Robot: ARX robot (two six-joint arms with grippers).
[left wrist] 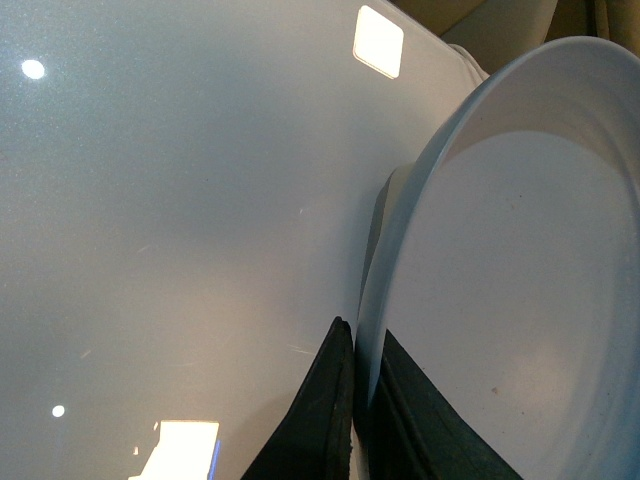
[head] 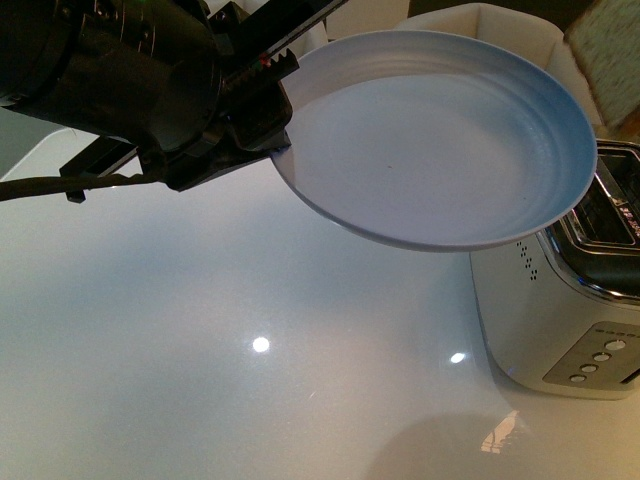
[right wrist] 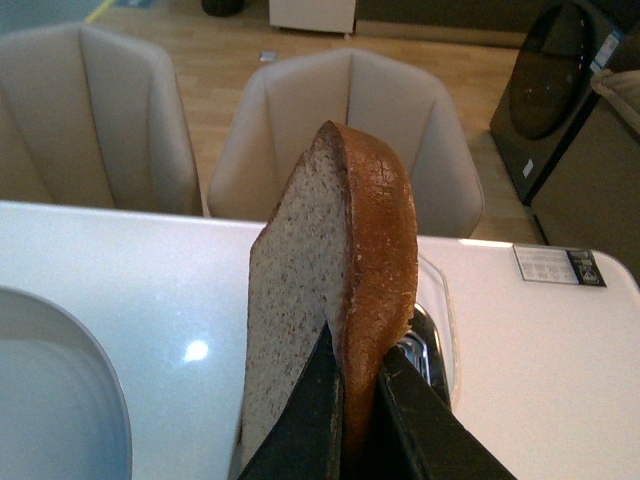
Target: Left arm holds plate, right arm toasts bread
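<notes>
Right claw (right wrist: 355, 348) pinches upright speckled brown-crusted bread (right wrist: 300, 260); left claw (left wrist: 365, 332) grips tilted pale-blue plate (left wrist: 520, 300).

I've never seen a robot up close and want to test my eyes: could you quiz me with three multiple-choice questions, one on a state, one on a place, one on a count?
1. The plate is: A. broken in pieces; B. empty, gripped at its rim by the left tool; C. piled with fruit.
2. The bread is: A. on the plate; B. on the floor; C. upright in the right tool.
3. Beige chairs beyond the table: A. two; B. four; C. none.

Answers: 1 B, its bare surface hangs above the table; 2 C, the fingers clamp its lower edge; 3 A, the right wrist view shows two side by side.
</notes>
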